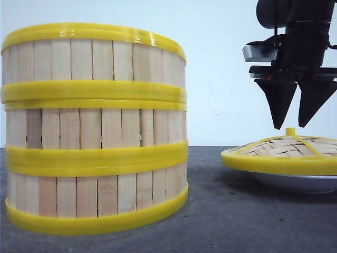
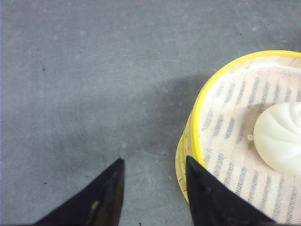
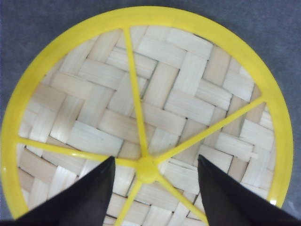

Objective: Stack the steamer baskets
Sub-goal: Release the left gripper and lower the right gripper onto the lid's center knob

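Note:
Three steamer baskets [image 1: 95,129] stand stacked one on another at the near left, pale slats between yellow rims. From above, the top basket [image 2: 221,127] shows a cloth liner with a white bun [image 2: 281,138] in it. My left gripper [image 2: 154,162] is open, high beside the stack's rim; one finger overlaps the rim in the picture, with nothing between the fingers. My right gripper [image 1: 290,126] hangs open just above the domed woven lid [image 1: 287,153], its fingers to either side of the yellow knob [image 3: 147,169] without touching it.
The lid rests on a white plate [image 1: 295,183] at the right. The dark grey tabletop [image 1: 221,211] runs between the stack and the plate. A pale wall stands behind.

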Tool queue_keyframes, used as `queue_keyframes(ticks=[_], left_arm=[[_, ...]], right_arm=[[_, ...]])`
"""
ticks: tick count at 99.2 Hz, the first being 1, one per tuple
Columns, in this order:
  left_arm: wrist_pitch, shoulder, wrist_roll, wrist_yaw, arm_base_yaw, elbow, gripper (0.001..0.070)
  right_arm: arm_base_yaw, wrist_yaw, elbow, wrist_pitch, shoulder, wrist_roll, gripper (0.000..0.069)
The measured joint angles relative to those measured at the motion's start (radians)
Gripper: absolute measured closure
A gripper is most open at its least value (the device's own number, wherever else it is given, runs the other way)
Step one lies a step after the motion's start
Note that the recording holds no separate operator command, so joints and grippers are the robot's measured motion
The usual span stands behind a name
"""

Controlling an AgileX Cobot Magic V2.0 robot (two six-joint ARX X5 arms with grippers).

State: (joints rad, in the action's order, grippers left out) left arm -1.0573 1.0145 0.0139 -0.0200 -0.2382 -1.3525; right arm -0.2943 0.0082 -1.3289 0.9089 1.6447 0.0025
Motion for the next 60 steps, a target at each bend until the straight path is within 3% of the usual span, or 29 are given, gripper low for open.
queue_keyframes(ticks=[34, 60], left_arm=[[0.0, 0.0, 0.0, 0.0, 0.0, 0.0, 0.0474], [0.0, 0.0, 0.0, 0.0, 0.0, 0.0, 0.0474]], right_arm=[[0.0, -0.035, 0.005, -0.009, 0.001, 0.0, 0.0414], [0.0, -0.035, 0.01, -0.002, 0.039, 0.0, 0.0419]])
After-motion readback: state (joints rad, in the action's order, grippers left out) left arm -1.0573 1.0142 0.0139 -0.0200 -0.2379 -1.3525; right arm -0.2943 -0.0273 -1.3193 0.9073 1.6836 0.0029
